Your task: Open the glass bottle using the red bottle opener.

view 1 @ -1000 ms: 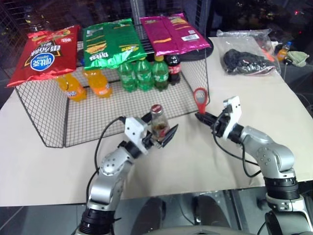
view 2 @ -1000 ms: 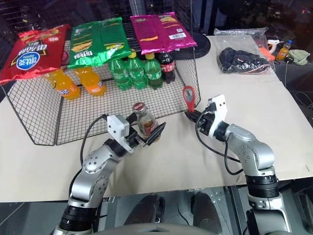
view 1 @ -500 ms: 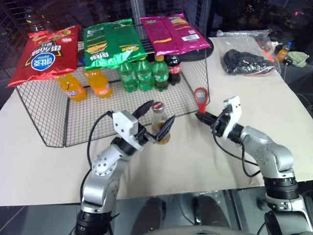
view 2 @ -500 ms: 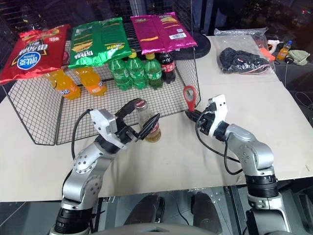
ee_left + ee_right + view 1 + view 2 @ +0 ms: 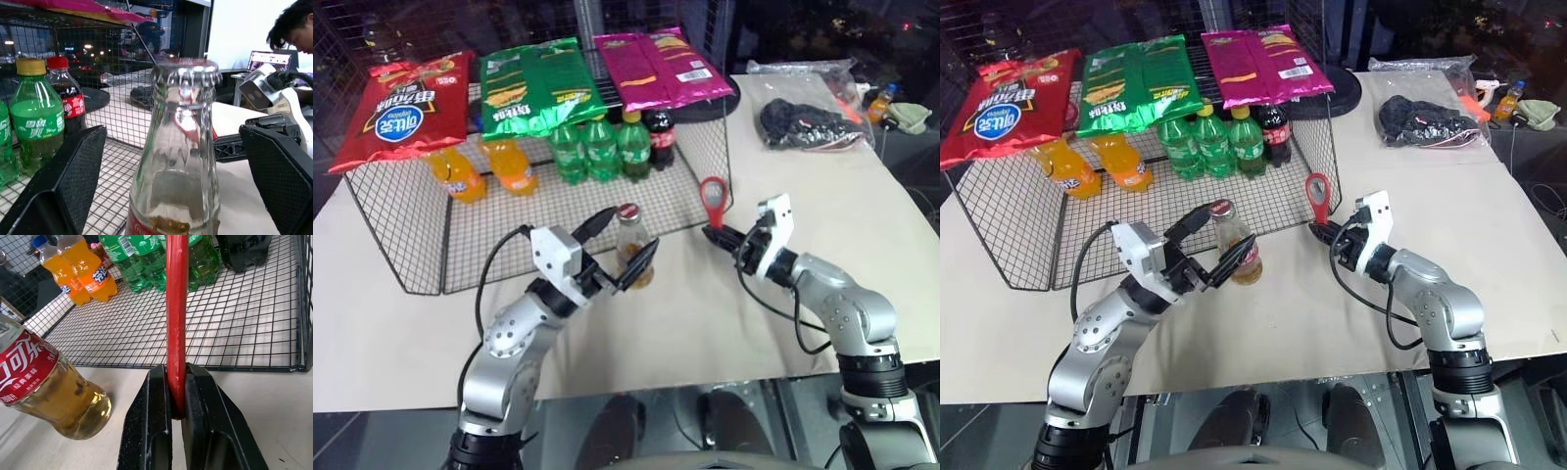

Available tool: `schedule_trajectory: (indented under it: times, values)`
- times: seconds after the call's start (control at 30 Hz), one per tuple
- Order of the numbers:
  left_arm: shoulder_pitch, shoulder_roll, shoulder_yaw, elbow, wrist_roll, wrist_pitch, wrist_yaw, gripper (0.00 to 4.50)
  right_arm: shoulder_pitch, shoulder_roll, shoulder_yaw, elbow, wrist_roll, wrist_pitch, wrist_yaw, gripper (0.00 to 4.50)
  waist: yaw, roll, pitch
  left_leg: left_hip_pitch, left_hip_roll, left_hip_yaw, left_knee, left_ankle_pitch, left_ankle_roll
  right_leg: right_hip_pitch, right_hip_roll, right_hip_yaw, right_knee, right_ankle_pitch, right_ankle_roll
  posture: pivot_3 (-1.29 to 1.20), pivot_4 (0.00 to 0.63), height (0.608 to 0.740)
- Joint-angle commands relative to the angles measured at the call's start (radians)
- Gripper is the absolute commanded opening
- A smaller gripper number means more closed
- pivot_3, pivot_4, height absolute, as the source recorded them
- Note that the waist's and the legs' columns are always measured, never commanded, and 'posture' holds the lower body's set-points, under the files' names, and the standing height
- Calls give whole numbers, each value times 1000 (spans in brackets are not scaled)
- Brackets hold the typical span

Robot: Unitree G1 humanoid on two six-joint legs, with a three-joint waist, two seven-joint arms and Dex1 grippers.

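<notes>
Left claw [image 5: 617, 250] gapes level around the glass bottle [image 5: 631, 251].

You see a small clear glass bottle [image 5: 178, 161], glossy, with a crimped metal cap. The flat red plastic opener [image 5: 176, 308] looks smooth and shiny. The left hand's black fingers [image 5: 73, 181] carry finely textured matt pads. The black wire rack [image 5: 499, 235] stands on a matt pale bench [image 5: 705, 323].
</notes>
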Motion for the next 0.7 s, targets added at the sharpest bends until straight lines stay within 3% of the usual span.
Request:
schedule_trajectory:
  times: [0.03, 0.23, 0.33, 0.5, 0.57, 0.7]
  values:
    - [4, 6, 7, -43, -16, -14, -9, 4475, -16, 2, -5, -25, 6, -18, 11, 0, 0, 0, 0, 0, 0, 0, 0, 0, 0, 0, 0, 0, 0, 0, 0, 0, 150, 740]
    - [1, 4, 7, -37, -18, -12, -10, 4475, -16, 4, -3, -26, 5, -16, 11, 0, 0, 0, 0, 0, 0, 0, 0, 0, 0, 0, 0, 0, 0, 0, 0, 0, 150, 740]
    - [2, 5, 5, -38, -18, -12, -10, 3853, -16, 4, -4, -26, 5, -16, 11, 0, 0, 0, 0, 0, 0, 0, 0, 0, 0, 0, 0, 0, 0, 0, 0, 0, 150, 740]
    - [-3, 3, 6, -34, -17, -16, -8, 1448, -16, 6, -3, -27, 4, -15, 9, 0, 1, 1, 0, 0, 0, 0, 0, 0, 0, 0, 0, 0, 0, 0, 0, 0, 150, 740]
    - [-6, 4, 5, -32, -16, -18, -11, 1190, -17, 6, -2, -27, 4, -15, 9, 0, 2, 1, 0, 0, 0, 0, 0, 0, 0, 1, 0, 0, 0, 0, 0, 0, 150, 740]
    - [-5, -3, 2, -28, -18, -25, -14, 1145, -21, 8, -2, -25, 3, -16, 8, 0, 1, 1, 0, 1, 0, 0, 0, 0, 0, 1, 0, 0, 0, 0, 0, 0, 150, 740]
